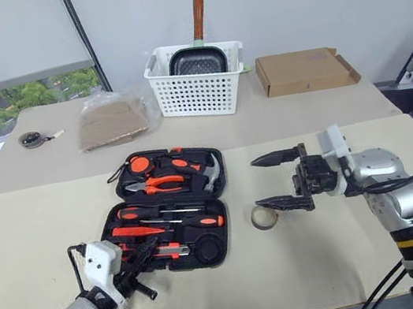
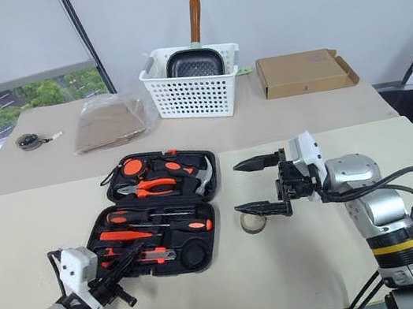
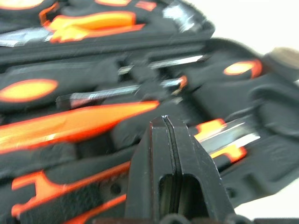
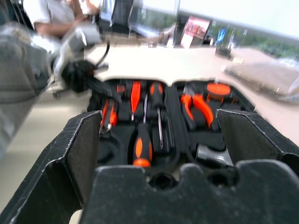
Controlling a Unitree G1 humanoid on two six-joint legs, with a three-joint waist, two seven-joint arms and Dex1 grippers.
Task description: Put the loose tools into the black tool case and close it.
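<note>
Two pincers flank open black tool case [image 1: 170,209]: left pincer [image 1: 142,263] closed, empty, at near-left corner; right pincer [image 1: 279,181] wide, over tape roll [image 1: 263,217] on counter [image 1: 305,257].

No text, label, brand or number can be read on anything here.
</note>
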